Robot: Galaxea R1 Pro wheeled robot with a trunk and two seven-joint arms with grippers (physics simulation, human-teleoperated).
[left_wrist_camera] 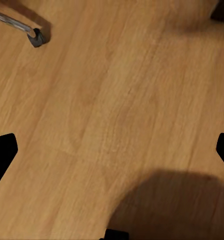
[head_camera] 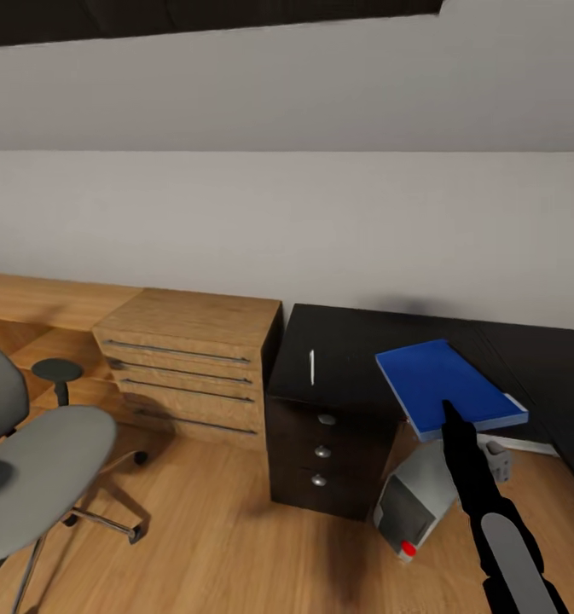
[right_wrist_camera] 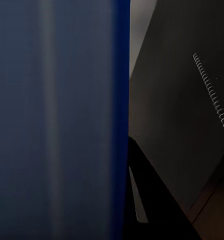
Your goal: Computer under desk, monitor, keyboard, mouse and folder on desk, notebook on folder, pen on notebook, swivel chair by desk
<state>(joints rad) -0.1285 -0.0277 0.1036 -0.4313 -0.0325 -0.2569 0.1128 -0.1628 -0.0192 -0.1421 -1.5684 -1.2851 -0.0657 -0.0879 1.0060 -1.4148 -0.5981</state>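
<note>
One blue folder point(head_camera: 447, 382) pinched in right gripper point(head_camera: 448, 408), over desk point(head_camera: 346, 341).

No readable text, labels, brands, numbers or signs found in any view. Folder point(head_camera: 447, 385) cover plain blue, unmarked. Worktop point(head_camera: 346, 341) plain black, no lettering. Computer point(head_camera: 419, 503) panel blank; only small red spot seen low on it, no characters legible. Wooden drawer chest point(head_camera: 188, 362) and black drawer unit point(head_camera: 325, 465) fronts bare apart from handles and knobs. Wall point(head_camera: 287, 222) blank. Floor point(left_wrist_camera: 112, 110) bare wood grain, nothing written.
</note>
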